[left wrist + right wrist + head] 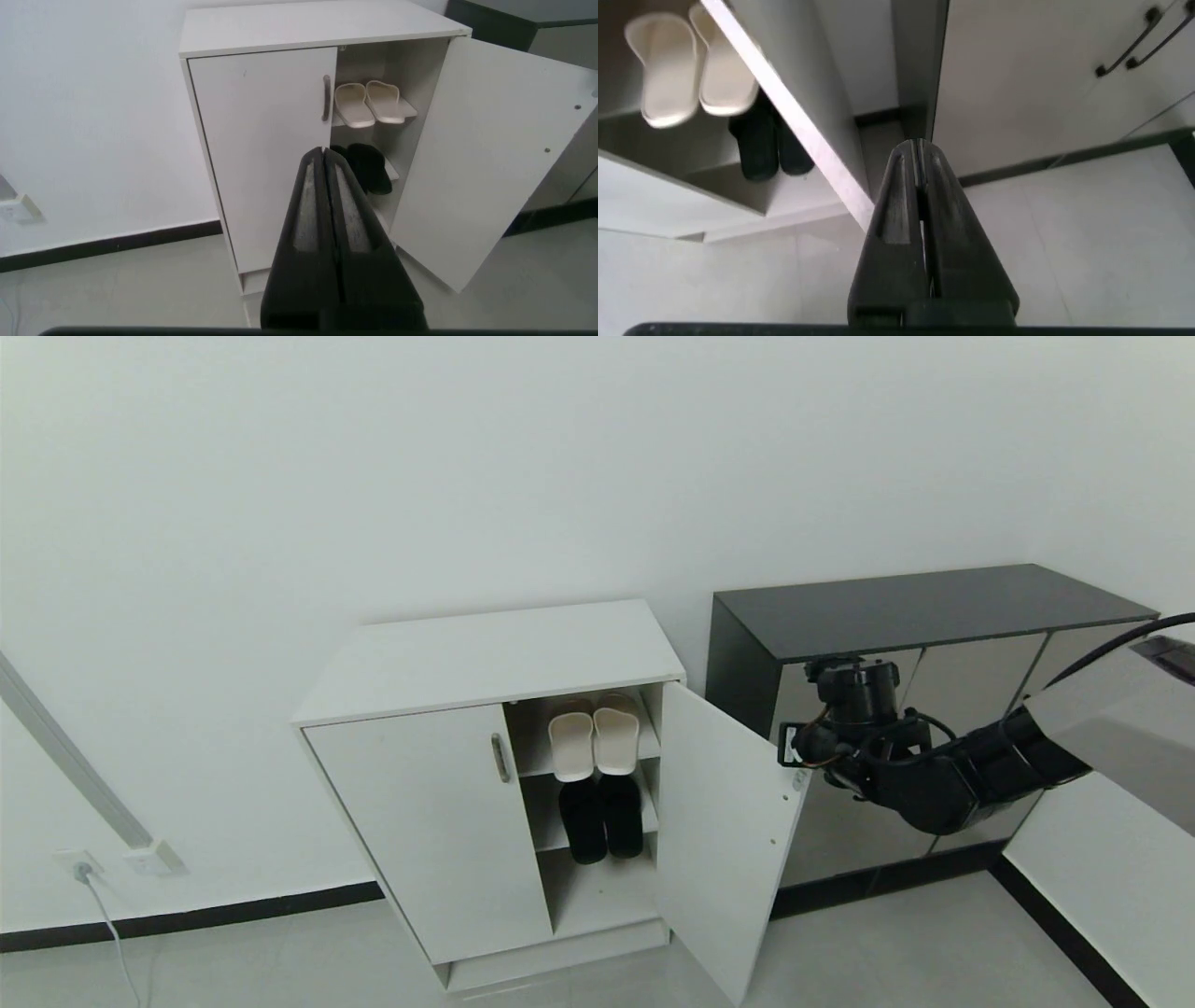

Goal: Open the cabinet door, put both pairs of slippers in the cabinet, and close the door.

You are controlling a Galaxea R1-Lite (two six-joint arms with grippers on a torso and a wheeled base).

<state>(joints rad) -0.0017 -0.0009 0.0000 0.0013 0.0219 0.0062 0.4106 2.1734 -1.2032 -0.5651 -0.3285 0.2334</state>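
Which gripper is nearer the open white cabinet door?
Right. The right gripper is beside the open white cabinet door, at its free edge; left gripper sits farther back.

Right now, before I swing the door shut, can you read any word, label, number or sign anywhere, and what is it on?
No readable text anywhere in these views.
The white cabinet and its open door: plain, no print.
The white slippers and the black slippers: no marking visible.
The wall socket and the dark cabinet: nothing legible.
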